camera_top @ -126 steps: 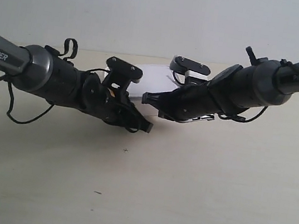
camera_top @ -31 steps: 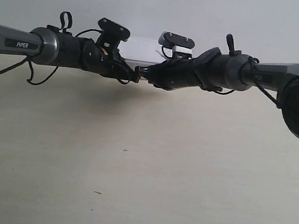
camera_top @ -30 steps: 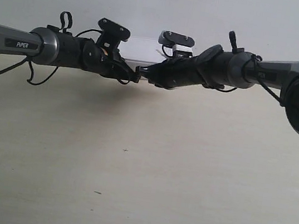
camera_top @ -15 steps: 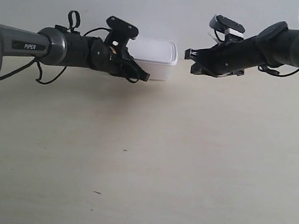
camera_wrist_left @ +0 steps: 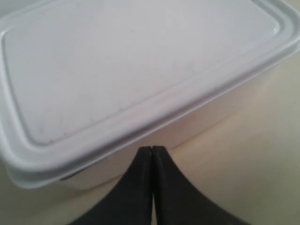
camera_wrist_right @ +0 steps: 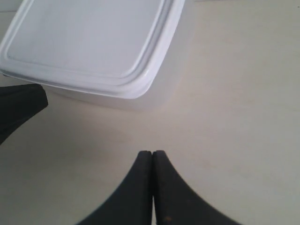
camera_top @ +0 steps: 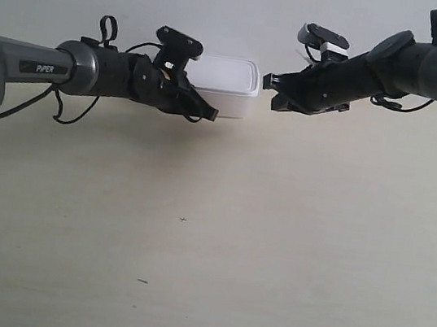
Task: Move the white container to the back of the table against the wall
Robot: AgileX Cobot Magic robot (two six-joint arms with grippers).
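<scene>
The white container (camera_top: 229, 79) sits at the back of the bench (camera_top: 272, 245), at the foot of the plain pale wall (camera_top: 225, 8); I cannot tell whether it touches. The left jaws, pressed together, seem to touch its near side. The right jaws, also pressed together, hang apart. Placing looks nearly done, so next comes a light nudge or a clean retreat. The bench is smooth pale wood-grain with a few specks.
</scene>
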